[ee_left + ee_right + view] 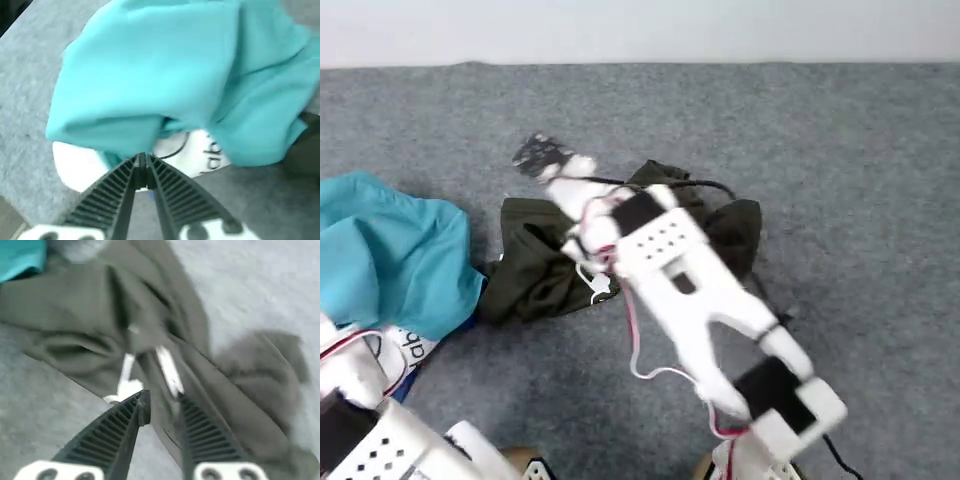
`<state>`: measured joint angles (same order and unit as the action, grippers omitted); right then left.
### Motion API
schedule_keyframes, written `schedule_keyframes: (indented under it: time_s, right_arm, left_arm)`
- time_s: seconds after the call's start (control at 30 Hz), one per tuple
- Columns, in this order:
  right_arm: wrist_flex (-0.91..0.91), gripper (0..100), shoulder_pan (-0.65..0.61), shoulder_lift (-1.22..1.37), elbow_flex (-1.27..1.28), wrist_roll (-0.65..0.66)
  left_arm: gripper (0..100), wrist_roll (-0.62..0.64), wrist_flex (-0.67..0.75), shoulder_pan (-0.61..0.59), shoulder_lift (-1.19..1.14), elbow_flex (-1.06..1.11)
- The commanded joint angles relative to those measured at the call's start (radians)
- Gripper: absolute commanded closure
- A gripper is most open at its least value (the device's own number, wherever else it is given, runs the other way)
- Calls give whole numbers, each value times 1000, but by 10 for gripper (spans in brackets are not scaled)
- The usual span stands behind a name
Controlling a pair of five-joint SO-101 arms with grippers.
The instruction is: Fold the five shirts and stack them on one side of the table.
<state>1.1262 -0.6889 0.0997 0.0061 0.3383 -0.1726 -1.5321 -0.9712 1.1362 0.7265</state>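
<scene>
1. High view: I see the dark shirt (535,275) crumpled mid-counter (840,150) under my right arm (690,290). The teal shirt (390,240) is bunched just beside it, and neither looks folded yet.
2. Left wrist view: my left claw (142,162) is clenched at the teal edge; I cannot tell whether it pinches cloth. A pull could drag the white shirt (200,150) underneath.
3. Right wrist view: my right claw (162,407) stands parted over dark folds. Closing here may catch the white print (167,367) or several layers.

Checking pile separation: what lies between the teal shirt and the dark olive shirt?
High view: a wedge of bare grey table between teal shirt and olive shirt; lower down they touch.
</scene>
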Motion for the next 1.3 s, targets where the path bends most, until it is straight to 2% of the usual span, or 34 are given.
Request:
schedule_keyframes:
  time_s: [0.0,0.3,0.53,0.63,0.7,0.73,0.8,1.03,1.27]
  right_arm:
    - [-13,796,-58,96,-147,8]
    - [-8,794,-124,394,-423,9]
    - [-15,795,-160,518,-477,9]
    - [-7,864,-157,536,-477,12]
    - [10,976,-153,527,-479,15]
    - [22,998,-150,515,-479,15]
    - [64,970,-143,484,-479,15]
    - [226,991,-87,274,-479,17]
    - [447,990,-22,79,-479,78]
  left_arm:
    - [994,-64,28,-41,12,21]
    - [994,-69,28,-35,12,30]
    - [994,-69,28,-35,12,30]
    - [994,-69,28,-35,12,30]
    - [994,-69,28,-35,12,30]
    - [994,-69,28,-35,12,30]
    - [994,-69,28,-34,12,30]
    - [994,-69,29,-34,11,30]
    - [994,-69,28,-32,11,30]
